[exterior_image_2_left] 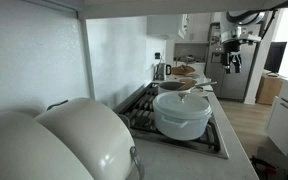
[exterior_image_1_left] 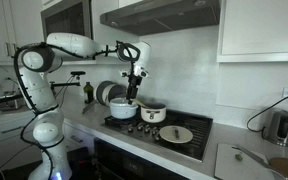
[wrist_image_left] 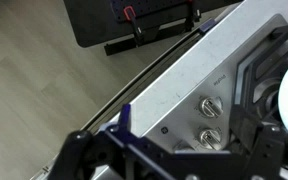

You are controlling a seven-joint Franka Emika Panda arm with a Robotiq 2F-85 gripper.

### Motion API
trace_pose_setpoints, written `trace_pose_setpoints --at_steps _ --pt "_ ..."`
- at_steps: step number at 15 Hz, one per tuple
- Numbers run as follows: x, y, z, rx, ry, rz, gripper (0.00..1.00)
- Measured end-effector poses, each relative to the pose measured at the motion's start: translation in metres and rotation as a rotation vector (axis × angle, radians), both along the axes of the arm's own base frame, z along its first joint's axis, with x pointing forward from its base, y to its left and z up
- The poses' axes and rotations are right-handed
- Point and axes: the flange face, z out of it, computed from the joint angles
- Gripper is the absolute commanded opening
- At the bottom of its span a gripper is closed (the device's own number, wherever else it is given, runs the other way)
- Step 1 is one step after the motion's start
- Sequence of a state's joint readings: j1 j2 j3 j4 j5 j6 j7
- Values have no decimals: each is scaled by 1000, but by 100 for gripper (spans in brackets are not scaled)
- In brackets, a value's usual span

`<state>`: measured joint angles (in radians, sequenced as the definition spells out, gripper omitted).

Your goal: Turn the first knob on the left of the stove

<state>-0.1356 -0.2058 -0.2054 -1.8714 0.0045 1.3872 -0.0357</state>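
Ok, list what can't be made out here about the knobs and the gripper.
- Knob row: the wrist view shows only two knobs. The rest are cut off by the gripper and the bottom edge, so the leftmost cannot be told.
- Front of the stove: too small and dark in an exterior view.
- Jaws: these can be made out, open in the wrist view.

My arm is white with black joints. The stove top is black; its front panel is brushed grey, with silver knobs at 3 o'clock in my wrist view. Floor, 9 o'clock: pale beige, wood-grained. Pots: white.
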Motion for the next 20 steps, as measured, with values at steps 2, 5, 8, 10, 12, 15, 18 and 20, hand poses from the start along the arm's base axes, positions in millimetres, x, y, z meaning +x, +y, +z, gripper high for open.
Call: trace_pose_setpoints --at_steps 2,5,8,10,12,15,18,20 --pt "0 0 0 0 0 0 100" --pt "2 0 -3 1 6 1 100" --pt "5 4 -11 12 30 27 100" --pt "8 9 -21 32 67 64 100" --pt "11 15 -33 69 112 120 100" --pt "13 23 -52 132 183 209 100" --pt "15 30 -69 184 248 279 100" --pt "17 34 -79 215 282 314 100"
